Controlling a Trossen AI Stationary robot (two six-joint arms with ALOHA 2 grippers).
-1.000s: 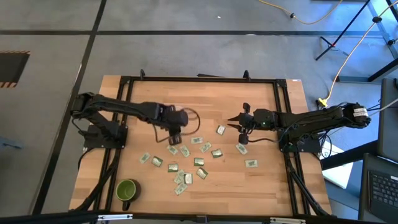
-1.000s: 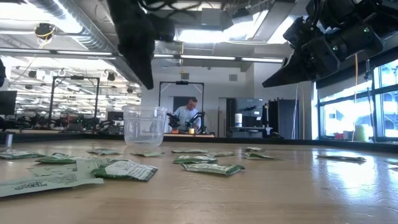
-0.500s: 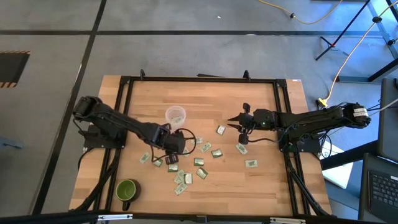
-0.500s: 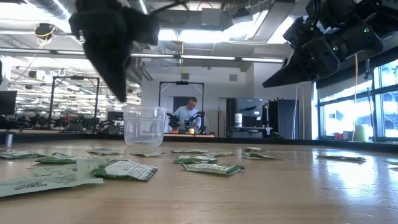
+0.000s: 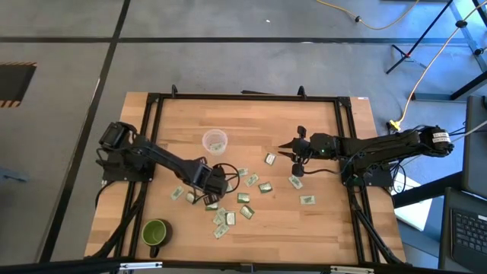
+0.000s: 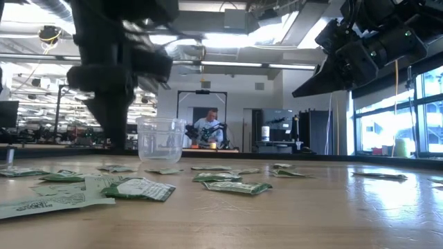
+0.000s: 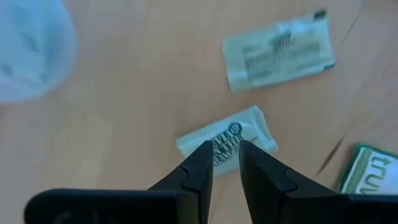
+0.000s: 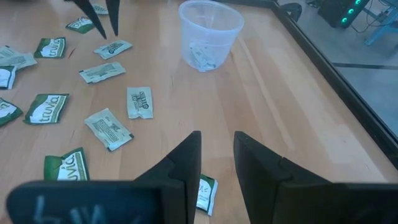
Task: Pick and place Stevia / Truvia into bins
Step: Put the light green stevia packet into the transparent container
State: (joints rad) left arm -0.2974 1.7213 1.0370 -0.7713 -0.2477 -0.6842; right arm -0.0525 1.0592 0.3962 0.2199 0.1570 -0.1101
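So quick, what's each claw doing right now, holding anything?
Left end effector: open, empty, fingers above a sachet on the table.
Right end effector: open, empty, above the table.

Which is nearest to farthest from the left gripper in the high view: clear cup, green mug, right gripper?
From the left gripper, low over the sachets:
1. Clear cup, toward the table's far edge, a few sachets inside.
2. Green mug, toward the near left corner. It is clearly farther than the cup.
3. Right gripper, across the table on the right side, clearly farthest.
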